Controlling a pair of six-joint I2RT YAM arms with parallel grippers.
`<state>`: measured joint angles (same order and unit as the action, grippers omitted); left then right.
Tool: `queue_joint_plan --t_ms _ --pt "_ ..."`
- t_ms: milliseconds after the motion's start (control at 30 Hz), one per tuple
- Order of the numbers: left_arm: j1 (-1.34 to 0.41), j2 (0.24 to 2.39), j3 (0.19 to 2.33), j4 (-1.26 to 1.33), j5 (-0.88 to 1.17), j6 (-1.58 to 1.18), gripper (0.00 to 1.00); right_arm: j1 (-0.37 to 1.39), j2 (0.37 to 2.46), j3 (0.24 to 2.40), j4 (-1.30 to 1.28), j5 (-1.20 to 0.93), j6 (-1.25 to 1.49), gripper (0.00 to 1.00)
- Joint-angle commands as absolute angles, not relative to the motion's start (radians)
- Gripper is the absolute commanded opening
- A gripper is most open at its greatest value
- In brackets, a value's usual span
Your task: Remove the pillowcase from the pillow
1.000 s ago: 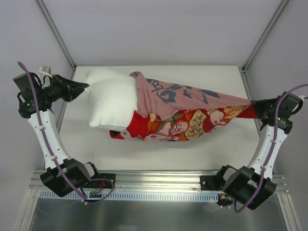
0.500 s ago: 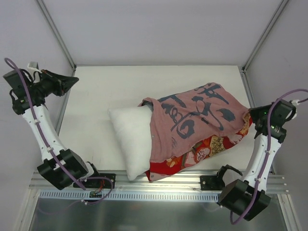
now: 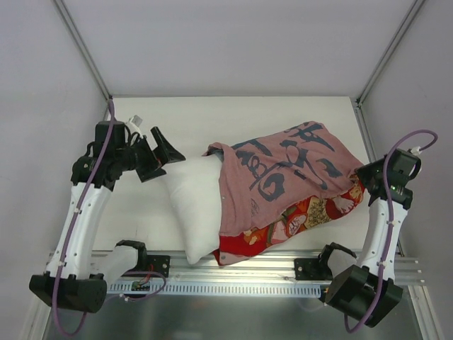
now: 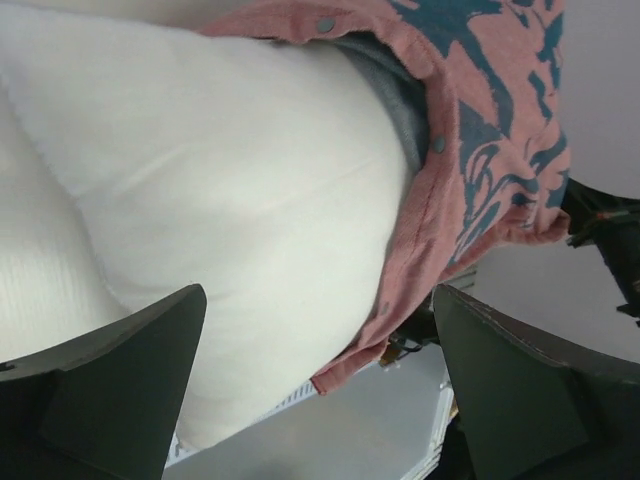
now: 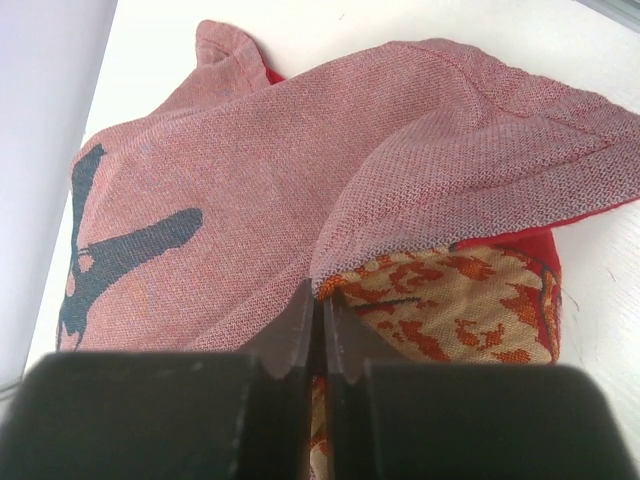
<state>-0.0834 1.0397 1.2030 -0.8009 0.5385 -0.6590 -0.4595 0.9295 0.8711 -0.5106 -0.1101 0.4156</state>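
Observation:
The white pillow (image 3: 192,207) lies on the table (image 3: 141,212), its right half still inside the dusty-pink pillowcase (image 3: 283,177) with dark-blue calligraphy and a red floral underside. My left gripper (image 3: 161,157) is open at the pillow's bare far-left end. In the left wrist view the pillow (image 4: 220,200) bulges ahead of the wide-apart fingers (image 4: 120,390), and the pillowcase's snap-studded hem (image 4: 470,150) runs to the right; nothing is held by my left gripper (image 4: 315,385). My right gripper (image 3: 366,178) is shut on the pillowcase's closed end, pinching pink and floral cloth (image 5: 400,200) at its tips (image 5: 322,305).
The table's near edge meets a metal rail (image 3: 233,265) carrying both arm bases. The pillow's lower corner hangs over that rail. Grey walls and frame posts (image 3: 81,49) enclose the table at the back and sides.
The left arm swung in from the far left wall to the pillow's left end and its jaws opened. The pillow and case dropped onto the table a second ago and now lie still.

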Motion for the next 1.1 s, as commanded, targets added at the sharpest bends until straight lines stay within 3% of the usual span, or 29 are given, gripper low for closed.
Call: queue_joint_plan --t_ms 0,133,333,633,967,1000,1067 --pt "-0.142 0.974 1.155 -0.911 0.313 -0.664 0.99 -0.443 0.920 0.874 -0.514 -0.124 0.373 0.01" --pt "-0.216 0.917 1.096 -0.983 0.213 -0.699 0.99 -0.437 0.919 0.864 -0.515 -0.129 0.362 0.01" --pt "-0.264 0.913 0.964 -0.963 0.284 -0.715 0.99 -0.420 0.920 0.864 -0.517 -0.130 0.362 0.01" --pt "-0.282 0.873 0.715 -0.628 0.537 -0.833 0.99 -0.348 0.925 0.868 -0.514 -0.104 0.376 0.01" --pt "-0.314 0.976 0.490 -0.298 0.483 -0.897 0.99 -0.246 0.951 0.854 -0.488 -0.072 0.411 0.01" --pt "-0.319 0.986 0.464 -0.231 0.483 -0.911 0.98 -0.235 0.954 0.854 -0.488 -0.069 0.411 0.01" --pt "-0.334 0.994 0.460 -0.177 0.480 -0.943 0.84 -0.210 0.962 0.853 -0.489 -0.054 0.413 0.01"
